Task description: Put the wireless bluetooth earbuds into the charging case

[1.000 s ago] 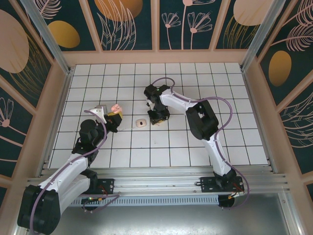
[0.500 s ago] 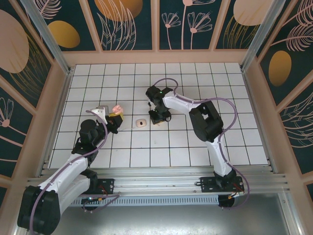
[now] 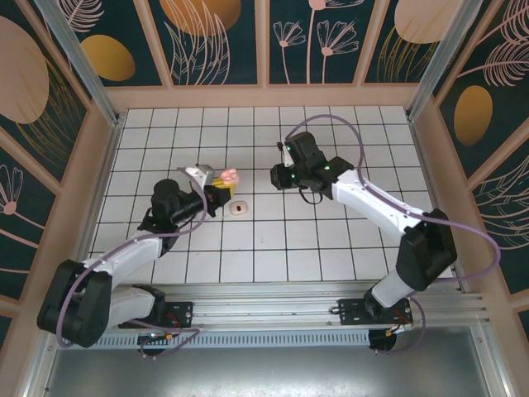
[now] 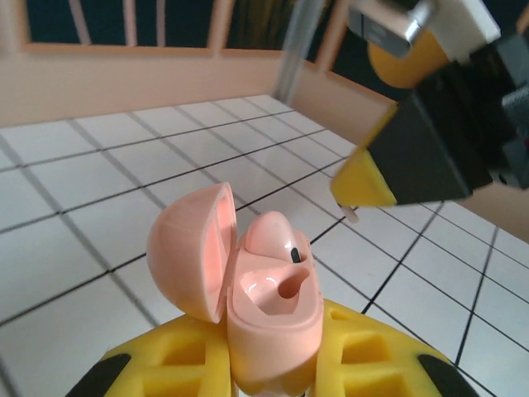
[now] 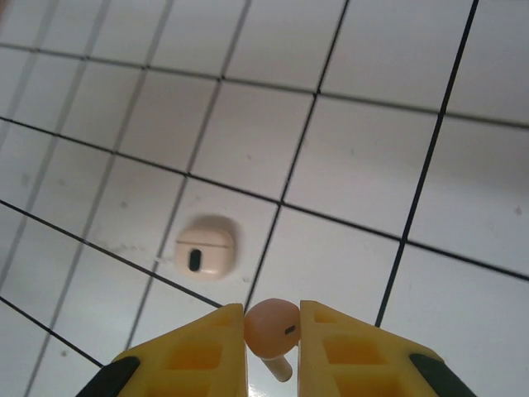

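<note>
My left gripper [image 4: 273, 368] is shut on the base of the charging case [image 4: 269, 310], a pale pink box held upright with its lid [image 4: 192, 252] swung open to the left. One earbud [image 4: 269, 233] sits in the far slot; the near slot is bare. From above, the case [image 3: 230, 174] pokes out of the left gripper [image 3: 221, 184] above the floor tiles. My right gripper [image 5: 273, 331] is shut on another earbud [image 5: 271, 324], stem pointing down. That gripper [image 3: 278, 177] hovers right of the case, and its yellow fingertip [image 4: 362, 179] looms in the left wrist view.
A small pale rounded box with a dark spot [image 3: 239, 208] lies closed on the white tiled floor [image 3: 331, 240], below and between the two grippers; in the right wrist view the box [image 5: 205, 251] is ahead and left. Wooden walls fence in the tiled area.
The right gripper lifted off the floor beside the small box and swung forward with the earbud. The left gripper carried the open case right, towards the middle.
</note>
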Controlling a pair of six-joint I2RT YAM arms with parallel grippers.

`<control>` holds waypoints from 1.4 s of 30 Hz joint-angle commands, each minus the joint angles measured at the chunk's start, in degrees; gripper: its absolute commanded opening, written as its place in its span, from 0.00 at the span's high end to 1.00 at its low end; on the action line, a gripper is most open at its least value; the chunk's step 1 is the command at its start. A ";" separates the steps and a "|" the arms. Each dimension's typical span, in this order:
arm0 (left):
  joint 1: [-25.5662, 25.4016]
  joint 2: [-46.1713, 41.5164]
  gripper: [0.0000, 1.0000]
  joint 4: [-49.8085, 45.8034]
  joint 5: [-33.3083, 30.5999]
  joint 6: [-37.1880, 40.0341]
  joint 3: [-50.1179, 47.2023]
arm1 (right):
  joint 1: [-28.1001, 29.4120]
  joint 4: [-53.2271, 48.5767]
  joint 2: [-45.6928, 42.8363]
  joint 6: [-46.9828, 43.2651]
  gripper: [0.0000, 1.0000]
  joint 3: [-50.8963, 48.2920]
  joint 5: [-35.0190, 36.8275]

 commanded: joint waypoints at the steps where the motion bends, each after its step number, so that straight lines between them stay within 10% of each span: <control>1: -2.43 3.02 0.91 3.56 5.37 6.20 4.52 | -0.06 7.26 -5.04 -1.55 0.82 -2.20 0.84; 42: -5.90 6.84 0.90 5.35 3.14 3.72 12.05 | 5.48 29.72 -9.21 -0.71 0.82 -10.26 -10.26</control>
